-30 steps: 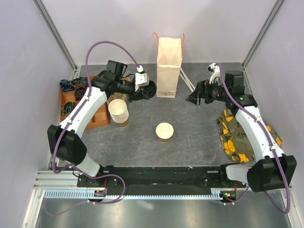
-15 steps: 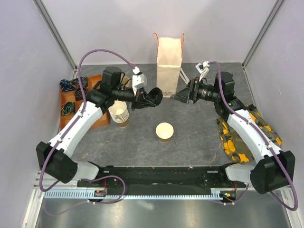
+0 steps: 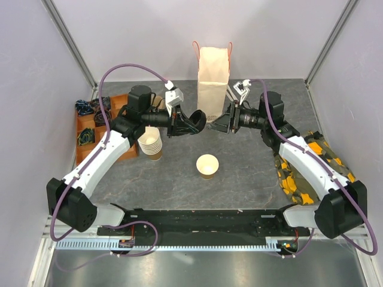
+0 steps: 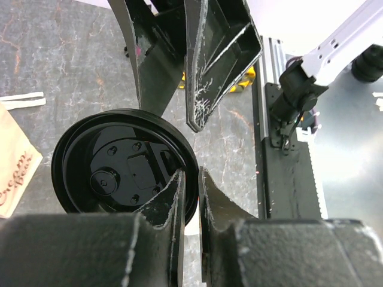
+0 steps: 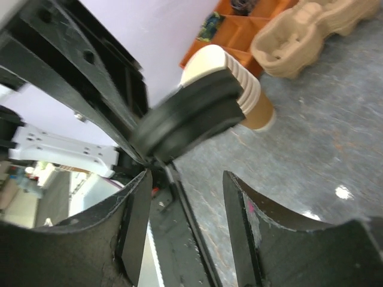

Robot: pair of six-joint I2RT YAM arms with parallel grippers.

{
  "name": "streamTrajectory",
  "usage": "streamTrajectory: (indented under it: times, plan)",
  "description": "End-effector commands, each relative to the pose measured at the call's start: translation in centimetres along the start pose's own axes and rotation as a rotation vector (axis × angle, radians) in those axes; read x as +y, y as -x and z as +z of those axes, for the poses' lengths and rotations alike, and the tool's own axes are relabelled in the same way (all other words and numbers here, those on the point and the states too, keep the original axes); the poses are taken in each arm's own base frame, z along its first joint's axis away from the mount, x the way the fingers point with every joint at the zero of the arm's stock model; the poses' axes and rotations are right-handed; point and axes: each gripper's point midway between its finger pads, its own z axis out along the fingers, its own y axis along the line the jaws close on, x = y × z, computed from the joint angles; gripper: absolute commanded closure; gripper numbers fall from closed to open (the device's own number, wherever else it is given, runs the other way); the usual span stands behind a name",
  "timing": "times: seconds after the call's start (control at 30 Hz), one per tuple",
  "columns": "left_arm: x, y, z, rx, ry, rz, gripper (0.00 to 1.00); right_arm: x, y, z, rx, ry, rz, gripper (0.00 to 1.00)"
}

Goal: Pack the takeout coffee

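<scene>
Grey table, left end effector raised midair pinching black lid; right end effector spread, facing it

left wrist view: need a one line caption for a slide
The left hand pinches a black lid by its rim; the open right hand faces it.

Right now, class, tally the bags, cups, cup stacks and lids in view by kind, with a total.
Tall cream paper bag: 1
Lone lidless tan paper cup: 1
Stack of cream-rimmed paper cups: 1
Round black plastic lid: 1
Total: 4
</scene>
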Motion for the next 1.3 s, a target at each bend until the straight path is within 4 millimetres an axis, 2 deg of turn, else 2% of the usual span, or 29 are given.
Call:
streamTrajectory:
  times: [0.0, 0.1, 0.3, 0.5, 0.7, 1.07, 1.27]
  plan:
    - [-1.4, 2.4, -0.4, -0.077, -0.023, 0.004, 0.98, 3.0, 1.7, 0.4, -0.046, 0.153, -0.004, 0.42]
    - [-1.6, 2.6, -0.4, -0.087, -0.028, -0.011, 0.98, 3.7, 2.1, 0.4, -0.060, 0.189, 0.030, 0.43]
    - [-1.5, 3.0, -0.3, -0.110, -0.024, -0.035, 0.98, 3.4, 1.8, 0.7, -0.050, 0.190, 0.058, 0.50]
    - [-0.8, 3.6, -0.7, -0.143, -0.004, -0.068, 0.98, 4.0, 1.8, 0.4, -0.057, 0.214, 0.062, 0.58]
    - [-0.9, 3.9, -0.5, -0.160, -0.019, -0.093, 0.98, 4.2, 2.0, 0.5, -0.063, 0.234, 0.073, 0.64]
    - [-1.1, 4.0, -0.4, -0.168, -0.032, -0.112, 0.98, 4.1, 2.3, 1.0, -0.064, 0.242, 0.084, 0.66]
    - [-1.1, 4.0, -0.4, -0.170, -0.033, -0.117, 0.98, 4.3, 2.2, 1.1, -0.060, 0.249, 0.082, 0.79]
